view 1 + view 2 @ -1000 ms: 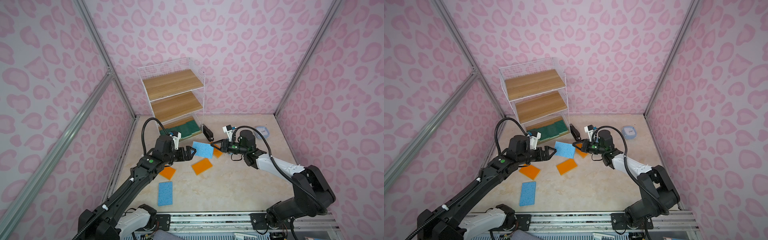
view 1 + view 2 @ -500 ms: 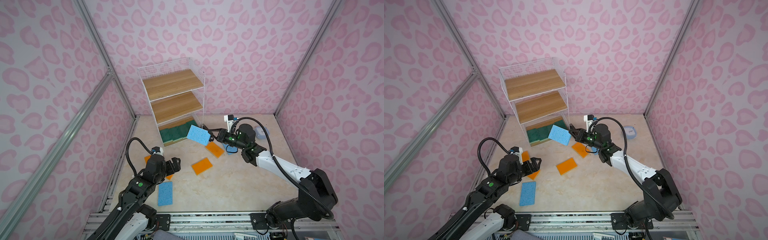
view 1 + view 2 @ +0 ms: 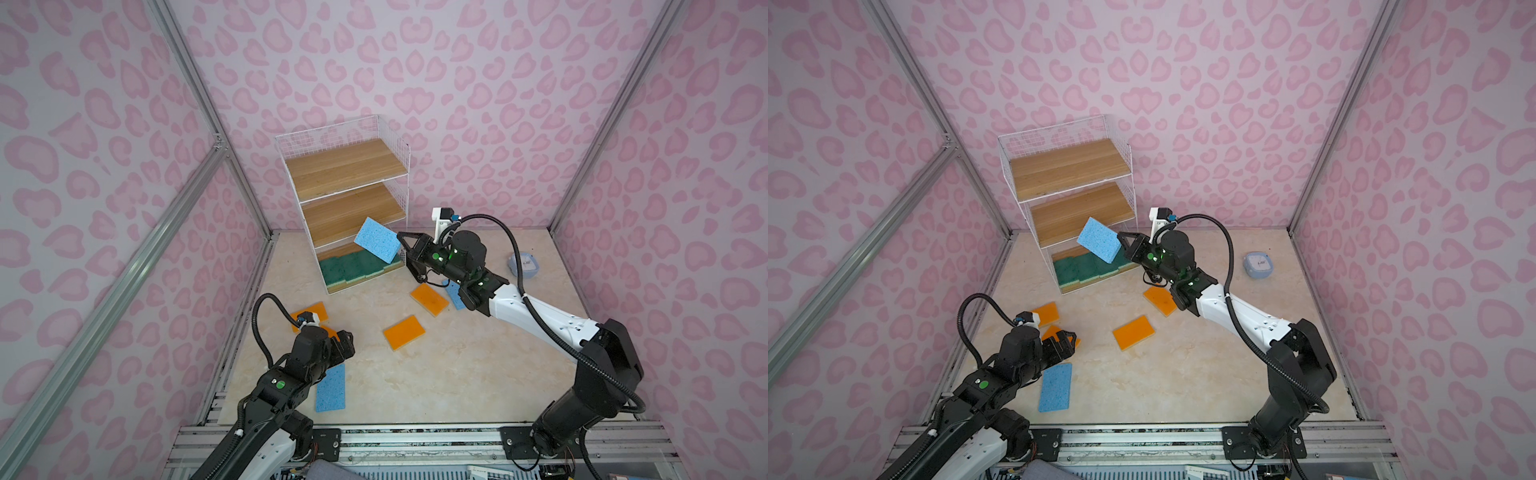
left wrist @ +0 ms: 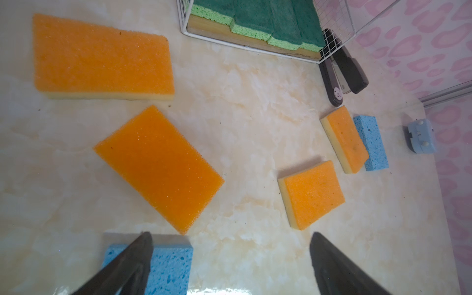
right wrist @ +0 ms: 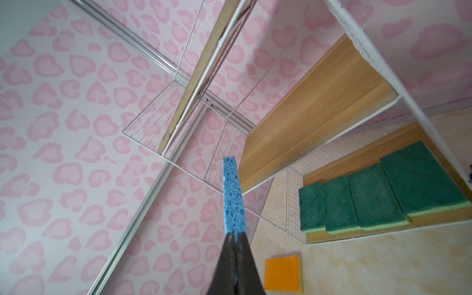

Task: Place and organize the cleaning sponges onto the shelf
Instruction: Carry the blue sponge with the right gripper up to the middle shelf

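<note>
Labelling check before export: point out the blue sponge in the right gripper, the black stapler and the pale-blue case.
blue sponge [image 3: 377, 245]: in a top view, centre of its broad face.
black stapler [image 4: 352, 74]: left wrist view, thick upper arm.
pale-blue case [image 3: 1258, 264]: in a top view, middle of top.

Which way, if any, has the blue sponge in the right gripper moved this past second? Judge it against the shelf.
Yes. The blue sponge, held by the right gripper, rose toward the shelf, now at its middle board's front.

Right arm [image 3: 540, 316] swallowing most of a blue sponge [image 3: 455, 299], four o'clock off the shelf [image 3: 345, 166]; left gripper [image 3: 1069, 338] masking half an orange sponge [image 3: 1052, 331].
</note>
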`<state>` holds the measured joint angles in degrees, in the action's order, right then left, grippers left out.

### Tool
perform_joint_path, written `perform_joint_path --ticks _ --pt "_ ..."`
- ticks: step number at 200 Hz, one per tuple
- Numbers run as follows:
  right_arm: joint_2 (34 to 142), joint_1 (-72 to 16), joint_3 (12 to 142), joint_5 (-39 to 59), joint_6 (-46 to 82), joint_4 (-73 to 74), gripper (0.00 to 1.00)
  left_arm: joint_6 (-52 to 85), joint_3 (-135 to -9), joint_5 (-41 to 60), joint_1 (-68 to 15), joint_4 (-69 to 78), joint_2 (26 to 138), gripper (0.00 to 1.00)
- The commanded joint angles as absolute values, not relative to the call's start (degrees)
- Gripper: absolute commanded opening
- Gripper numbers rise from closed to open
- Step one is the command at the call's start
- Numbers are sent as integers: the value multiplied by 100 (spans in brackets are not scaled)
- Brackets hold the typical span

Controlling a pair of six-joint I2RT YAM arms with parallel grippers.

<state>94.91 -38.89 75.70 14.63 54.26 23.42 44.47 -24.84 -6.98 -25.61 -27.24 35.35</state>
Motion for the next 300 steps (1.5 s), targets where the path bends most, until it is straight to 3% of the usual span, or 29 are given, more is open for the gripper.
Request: perform_joint_path --ticks 1,87,226,300 --pt "9794 -4030 8003 907 5250 2079 0 4402 -2452 -677 -2549 -2587 3527 97" --pt "11531 -4520 10102 -194 5346 1987 0 4359 -2304 -399 -2549 -2771 3296 97" --pt "14838 -4858 14895 -553 5962 519 0 4391 -2206 -334 -2550 -2707 3296 97" --pt "15083 -5048 15029 -574 6059 547 0 4425 -2158 -360 -2549 -2718 3167 97"
